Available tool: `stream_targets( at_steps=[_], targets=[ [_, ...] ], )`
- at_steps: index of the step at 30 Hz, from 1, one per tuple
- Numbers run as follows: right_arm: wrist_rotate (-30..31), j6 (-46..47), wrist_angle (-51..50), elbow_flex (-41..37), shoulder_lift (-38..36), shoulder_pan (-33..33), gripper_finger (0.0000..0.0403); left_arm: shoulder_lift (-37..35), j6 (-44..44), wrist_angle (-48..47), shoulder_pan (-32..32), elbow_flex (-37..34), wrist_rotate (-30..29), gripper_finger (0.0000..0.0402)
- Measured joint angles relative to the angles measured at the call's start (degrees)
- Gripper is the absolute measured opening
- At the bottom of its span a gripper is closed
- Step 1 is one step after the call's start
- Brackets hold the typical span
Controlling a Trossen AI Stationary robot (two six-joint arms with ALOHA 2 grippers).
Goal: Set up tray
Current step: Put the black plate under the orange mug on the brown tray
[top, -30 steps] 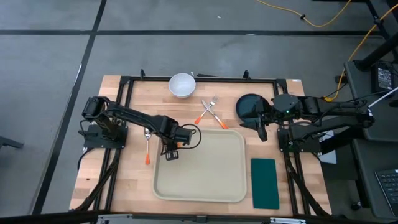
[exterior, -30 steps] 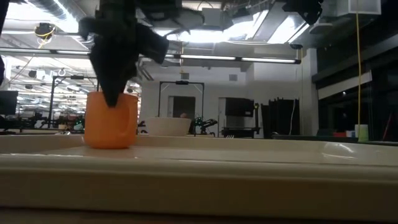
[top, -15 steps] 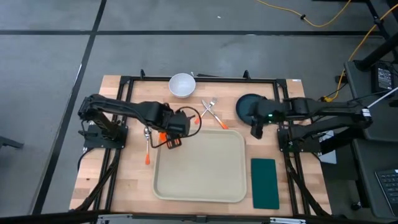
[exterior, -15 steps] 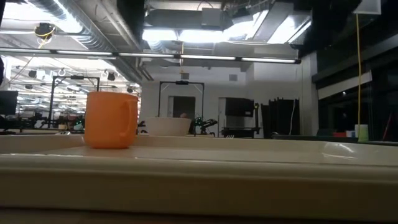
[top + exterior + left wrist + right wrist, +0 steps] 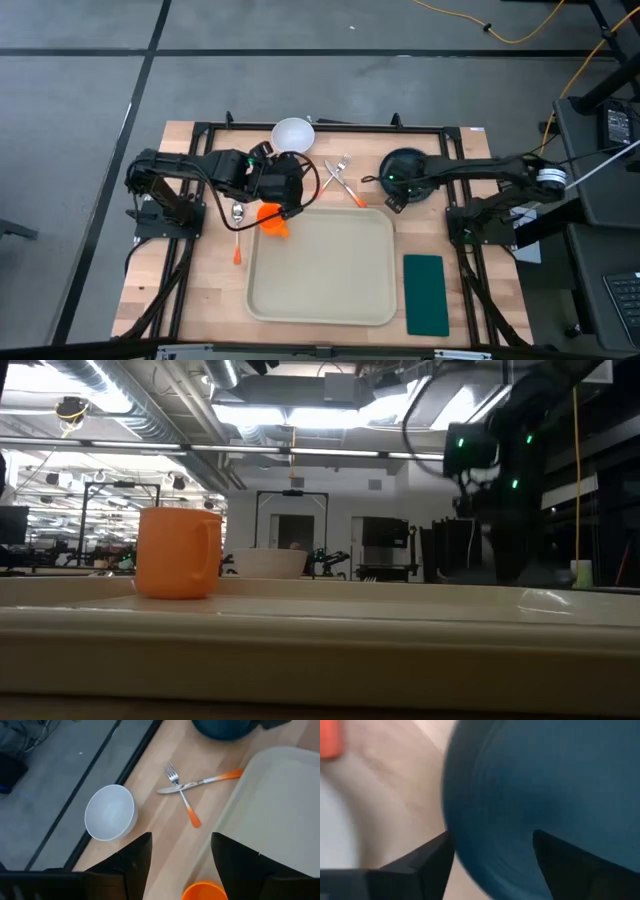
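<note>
The beige tray (image 5: 330,275) lies at the table's middle, and its rim (image 5: 320,645) fills the low view's front. An orange cup (image 5: 272,221) stands upright on its base in the tray's far left corner (image 5: 180,552). My left gripper (image 5: 181,851) hangs open above the cup (image 5: 202,891), clear of it (image 5: 288,198). My right gripper (image 5: 394,196) is open and points down, close over the near-left rim of a dark plate (image 5: 408,168), which fills the right wrist view (image 5: 545,785). My right gripper's fingers (image 5: 427,865) stand close over the plate's rim (image 5: 451,835), coming from above. I cannot tell whether a finger touches it.
A white bowl (image 5: 292,136) sits at the far edge. A crossed fork and knife with orange handles (image 5: 340,180) lie between bowl and plate. An orange-handled spoon (image 5: 237,235) lies left of the tray, a dark green napkin (image 5: 426,293) to its right.
My left gripper has let go of the orange cup and risen, tipping up toward the far edge. The cup stays upright in the tray's corner. My right gripper has come down over the plate's rim.
</note>
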Motion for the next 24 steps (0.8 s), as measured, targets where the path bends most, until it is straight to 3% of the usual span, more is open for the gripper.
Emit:
stream_targets(
  at_steps=[7, 24],
  targets=[
    [0.2, -2.4, 6.3, 0.4, 6.1, -1.2, 0.0290, 0.0, -0.3, 2.2, 0.0, 0.0, 0.2, 0.0198],
    [-9.4, -6.0, -1.8, 7.3, 5.8, -1.1, 0.0280, 0.1, -1.0, 2.1, 0.0, 0.0, 0.9, 0.0198]
  ],
)
